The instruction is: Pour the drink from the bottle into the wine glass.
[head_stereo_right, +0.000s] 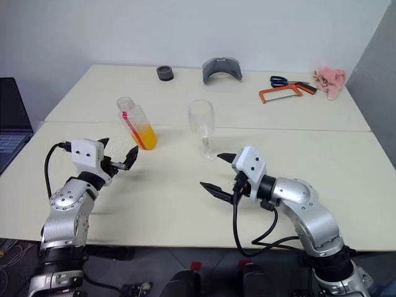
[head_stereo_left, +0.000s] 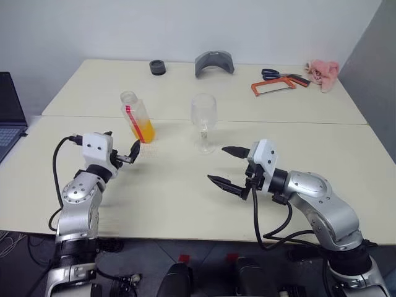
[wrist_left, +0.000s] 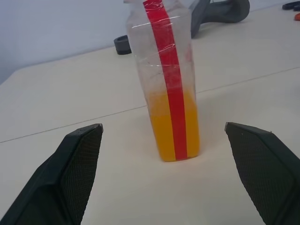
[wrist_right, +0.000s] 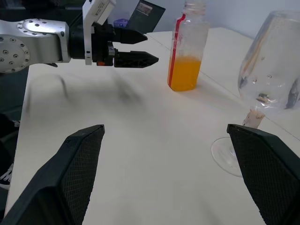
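The bottle (head_stereo_left: 137, 116) stands uncapped on the table, left of centre, with a red strip down its side. The orange drink (head_stereo_left: 144, 131) fills its lower part. The wine glass (head_stereo_left: 203, 115) stands upright to the bottle's right and looks empty. My left gripper (head_stereo_left: 122, 143) hovers level just in front of the bottle, open, its fingers (wrist_left: 70, 173) spread wider than the bottle and apart from it. My right gripper (head_stereo_left: 226, 166) is open in front of the glass, holding nothing. The right wrist view also shows the glass's foot (wrist_right: 227, 154).
Along the far side lie a black ring (head_stereo_left: 158, 67), a grey curved piece (head_stereo_left: 214, 63), an orange hacksaw (head_stereo_left: 278, 85), blue-handled scissors (head_stereo_left: 270, 73) and a pink cloth (head_stereo_left: 323, 73). A laptop (head_stereo_left: 9, 114) sits off the table's left edge. A seam (head_stereo_left: 297, 123) joins the two tabletops.
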Controlling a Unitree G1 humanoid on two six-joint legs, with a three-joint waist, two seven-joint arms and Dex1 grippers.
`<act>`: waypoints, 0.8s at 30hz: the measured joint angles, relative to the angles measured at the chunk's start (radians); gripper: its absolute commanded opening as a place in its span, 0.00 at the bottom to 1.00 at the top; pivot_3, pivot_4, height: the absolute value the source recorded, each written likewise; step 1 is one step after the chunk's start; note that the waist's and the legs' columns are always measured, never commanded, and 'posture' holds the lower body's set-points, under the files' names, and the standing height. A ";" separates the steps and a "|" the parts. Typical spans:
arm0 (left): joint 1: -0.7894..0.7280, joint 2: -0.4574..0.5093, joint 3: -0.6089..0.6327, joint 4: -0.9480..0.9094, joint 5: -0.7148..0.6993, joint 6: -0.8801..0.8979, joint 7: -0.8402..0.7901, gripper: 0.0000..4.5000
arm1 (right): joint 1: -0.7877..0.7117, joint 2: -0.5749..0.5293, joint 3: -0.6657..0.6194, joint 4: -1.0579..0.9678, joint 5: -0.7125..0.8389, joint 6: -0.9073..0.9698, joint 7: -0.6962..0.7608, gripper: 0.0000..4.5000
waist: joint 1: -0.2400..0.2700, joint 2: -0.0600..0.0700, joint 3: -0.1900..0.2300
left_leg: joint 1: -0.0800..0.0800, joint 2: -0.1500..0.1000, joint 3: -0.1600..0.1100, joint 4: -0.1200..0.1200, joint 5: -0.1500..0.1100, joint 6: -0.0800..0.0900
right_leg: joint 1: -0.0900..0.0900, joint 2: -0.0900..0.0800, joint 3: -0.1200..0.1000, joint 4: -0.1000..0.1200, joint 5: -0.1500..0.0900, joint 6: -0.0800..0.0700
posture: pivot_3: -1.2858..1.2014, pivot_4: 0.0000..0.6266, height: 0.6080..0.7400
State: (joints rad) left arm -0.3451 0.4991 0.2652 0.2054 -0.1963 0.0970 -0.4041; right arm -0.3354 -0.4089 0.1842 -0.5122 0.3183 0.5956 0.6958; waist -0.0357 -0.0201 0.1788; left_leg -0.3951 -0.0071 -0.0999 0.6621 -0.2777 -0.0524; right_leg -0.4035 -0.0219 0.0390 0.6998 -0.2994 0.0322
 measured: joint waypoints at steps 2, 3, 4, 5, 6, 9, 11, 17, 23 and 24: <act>-0.044 0.007 -0.002 0.044 0.002 -0.002 -0.003 1.00 | -0.001 -0.002 0.000 -0.007 0.001 0.006 -0.004 0.99 | 0.001 0.000 0.000 | 0.000 0.000 0.000 0.000 0.000 0.000 | 0.000 0.000 0.000 0.000 0.000 0.000 | 0.52 0.24 1.00; -0.062 0.008 -0.004 0.063 0.003 -0.007 -0.006 1.00 | -0.001 -0.003 0.000 -0.012 0.002 0.009 -0.006 0.99 | 0.001 0.000 0.000 | 0.000 0.000 0.000 0.000 0.000 0.000 | 0.000 0.000 0.000 0.000 0.000 0.000 | 0.52 0.24 1.00; -0.074 0.008 -0.006 0.082 0.005 -0.013 -0.009 1.00 | -0.003 -0.003 0.001 -0.016 0.002 0.010 -0.007 0.99 | 0.001 0.000 0.000 | 0.000 0.000 0.000 0.000 0.000 0.000 | 0.000 0.000 0.000 0.000 0.000 0.000 | 0.52 0.24 1.00; -0.089 0.009 -0.011 0.104 0.006 -0.020 -0.018 1.00 | -0.006 -0.004 0.001 -0.019 0.003 0.012 -0.008 0.99 | 0.001 0.000 0.000 | 0.000 0.000 0.000 0.000 0.000 0.000 | 0.000 0.000 0.000 0.000 0.000 0.000 | 0.52 0.24 1.00; -0.110 0.009 -0.019 0.131 0.008 -0.024 -0.027 1.00 | -0.010 -0.005 0.001 -0.023 0.005 0.018 -0.010 0.99 | 0.002 0.000 0.000 | -0.001 0.000 0.000 0.000 0.000 0.000 | 0.000 0.000 -0.001 0.000 0.000 0.000 | 0.52 0.24 1.00; -0.158 0.009 -0.034 0.191 0.017 -0.043 -0.049 1.00 | -0.019 -0.007 0.001 -0.033 0.013 0.024 -0.014 0.99 | 0.002 0.000 0.000 | -0.001 0.000 0.000 0.000 0.000 0.000 | 0.000 0.000 0.000 0.000 0.000 0.000 | 0.52 0.24 1.00; -0.188 0.009 -0.036 0.229 0.020 -0.051 -0.057 1.00 | -0.024 -0.009 0.003 -0.034 0.014 0.026 -0.018 0.99 | 0.002 0.000 0.000 | -0.001 0.000 0.000 0.000 0.000 0.000 | -0.001 0.000 -0.001 0.000 0.000 0.000 | 0.52 0.24 1.00; -0.246 0.002 -0.041 0.317 0.019 -0.067 -0.067 1.00 | -0.038 -0.014 0.005 -0.036 0.016 0.027 -0.021 0.99 | 0.002 0.000 0.000 | -0.001 0.000 0.000 0.000 0.000 0.000 | -0.001 0.000 -0.001 0.000 0.000 0.000 | 0.52 0.24 1.00; -0.308 -0.017 -0.041 0.402 0.017 -0.082 -0.061 1.00 | -0.069 -0.013 0.005 -0.036 0.019 0.027 -0.021 0.99 | 0.002 0.000 0.000 | -0.002 -0.001 -0.001 0.001 0.000 0.000 | -0.001 0.000 -0.001 0.000 0.000 0.000 | 0.52 0.24 1.00; -0.321 -0.018 -0.041 0.419 0.017 -0.086 -0.061 1.00 | -0.071 -0.013 0.005 -0.036 0.019 0.027 -0.021 0.99 | 0.002 0.000 0.000 | -0.002 -0.001 -0.001 0.001 0.000 0.000 | -0.001 0.000 -0.001 0.000 0.000 0.000 | 0.52 0.24 1.00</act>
State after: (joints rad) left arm -0.6660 0.4814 0.2244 0.6243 -0.1795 0.0108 -0.4654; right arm -0.4064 -0.4216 0.1893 -0.5481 0.3378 0.6228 0.6746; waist -0.0340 -0.0204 0.1786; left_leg -0.3968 -0.0077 -0.1008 0.6627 -0.2775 -0.0526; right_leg -0.4045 -0.0219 0.0379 0.6994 -0.2993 0.0322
